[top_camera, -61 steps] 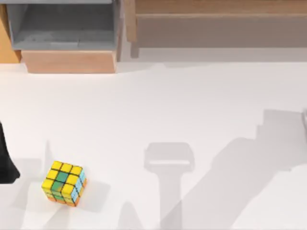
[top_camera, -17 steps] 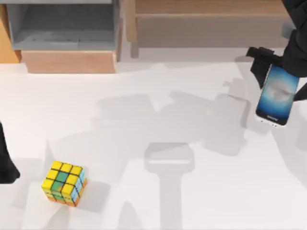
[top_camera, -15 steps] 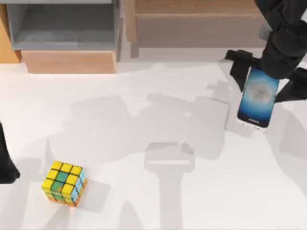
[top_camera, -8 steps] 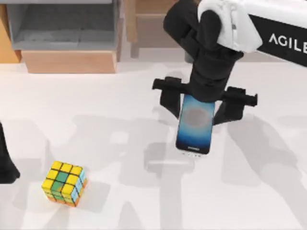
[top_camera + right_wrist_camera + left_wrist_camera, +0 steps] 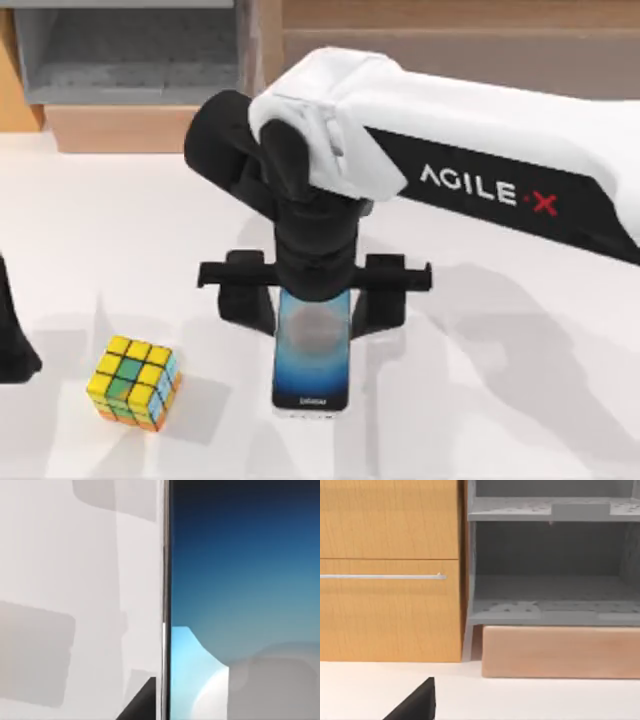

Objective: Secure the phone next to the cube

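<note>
The cube (image 5: 133, 382), yellow-topped with green squares, rests near the table's front left. The phone (image 5: 312, 362), blue screen up, lies lengthwise to the cube's right with a gap between them. My right gripper (image 5: 314, 312) is shut on the phone's far end, a black finger (image 5: 250, 298) on either side. I cannot tell whether the phone touches the table. In the right wrist view the phone's screen (image 5: 240, 580) is close up, beside white table. My left arm (image 5: 12, 345) stays parked at the left edge, left of the cube.
A grey open shelf unit (image 5: 130, 50) with a wooden front (image 5: 145, 128) stands at the back left. A wooden cabinet (image 5: 450, 25) runs along the back. In the left wrist view there is a wood drawer front with a metal handle (image 5: 385, 576).
My right arm has swept from the back right to the front middle with the phone in its grip, bringing it beside the cube. The cube and left arm have not moved.
</note>
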`<state>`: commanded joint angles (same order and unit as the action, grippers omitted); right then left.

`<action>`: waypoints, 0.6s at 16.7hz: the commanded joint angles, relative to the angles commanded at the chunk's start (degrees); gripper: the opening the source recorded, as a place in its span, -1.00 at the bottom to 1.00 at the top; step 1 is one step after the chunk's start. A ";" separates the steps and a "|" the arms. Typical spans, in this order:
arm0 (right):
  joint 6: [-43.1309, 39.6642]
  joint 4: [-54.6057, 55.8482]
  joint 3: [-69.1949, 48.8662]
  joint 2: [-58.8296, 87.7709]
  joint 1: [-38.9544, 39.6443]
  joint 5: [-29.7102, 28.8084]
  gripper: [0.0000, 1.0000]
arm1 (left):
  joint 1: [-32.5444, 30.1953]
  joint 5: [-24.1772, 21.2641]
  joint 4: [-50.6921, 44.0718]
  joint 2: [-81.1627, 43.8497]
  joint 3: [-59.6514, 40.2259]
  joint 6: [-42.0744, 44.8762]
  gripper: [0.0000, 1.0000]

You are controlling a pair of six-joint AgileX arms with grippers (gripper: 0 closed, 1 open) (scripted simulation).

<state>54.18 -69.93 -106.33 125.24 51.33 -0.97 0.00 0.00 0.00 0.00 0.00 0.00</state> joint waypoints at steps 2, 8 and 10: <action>0.86 -0.55 -0.87 0.70 2.06 -0.15 -1.00 | 0.00 0.00 0.00 0.00 0.00 0.00 1.00; 1.34 -0.86 -1.42 1.10 3.27 -0.25 -1.00 | 0.00 0.00 0.00 0.00 0.00 0.00 1.00; 1.41 -0.77 -1.26 0.88 3.02 -0.19 -1.00 | 0.00 0.00 0.00 0.00 0.00 0.00 1.00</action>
<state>55.58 -70.70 -107.59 126.12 54.34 -1.16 0.00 0.00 0.00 0.00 0.00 0.00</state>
